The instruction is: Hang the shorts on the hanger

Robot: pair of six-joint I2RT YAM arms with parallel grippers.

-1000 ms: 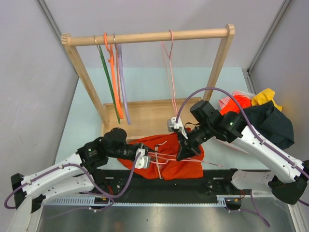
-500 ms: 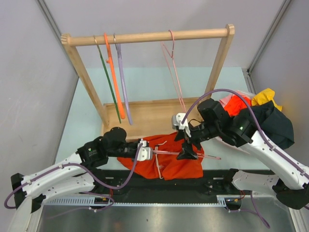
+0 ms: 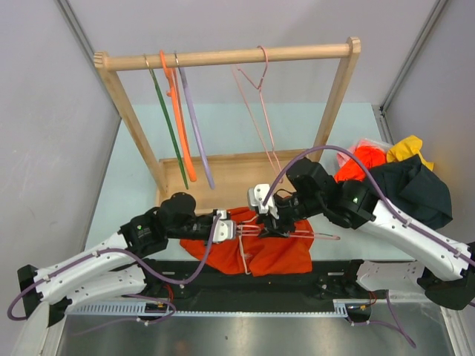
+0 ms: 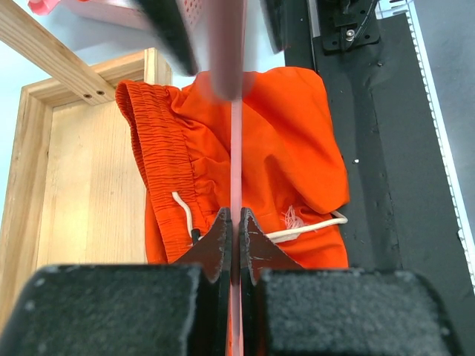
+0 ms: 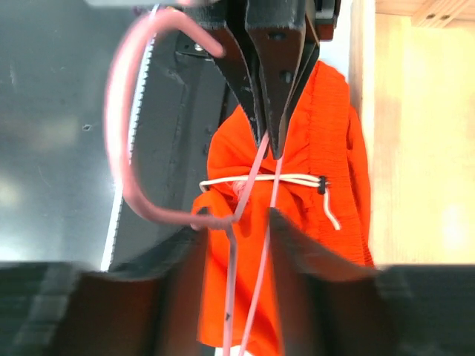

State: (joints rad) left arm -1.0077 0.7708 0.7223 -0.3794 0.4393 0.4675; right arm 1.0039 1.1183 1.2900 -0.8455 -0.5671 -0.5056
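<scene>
The orange-red shorts [image 3: 271, 252] lie bunched on the table's near edge, white drawstring [image 5: 260, 179] showing; they also show in the left wrist view [image 4: 289, 148]. A pale-pink wire hanger [image 3: 312, 237] lies across them, its hook [image 5: 122, 148] between my grippers. My left gripper [image 3: 227, 228] is shut on one end of the hanger's wire [image 4: 234, 170]. My right gripper [image 3: 272, 222] is open, and its fingers [image 5: 297, 245] straddle the hanger's two wires just above the shorts, close to the left gripper. My left gripper also shows in its own view [image 4: 232, 222], and my right gripper in its own view [image 5: 236, 222].
A wooden rack [image 3: 223, 56] stands behind on a wooden base [image 3: 230, 174], with green [image 3: 167, 126], orange [image 3: 178, 119] and lilac [image 3: 194, 126] hangers and a second pale-pink hanger [image 3: 256, 104]. A pile of dark, yellow and orange clothes [image 3: 404, 182] lies at the right.
My right gripper has moved left along the hanger toward the left gripper. The hangers on the rack have swung, the pink one tilting left. The left gripper has closed on the wire.
</scene>
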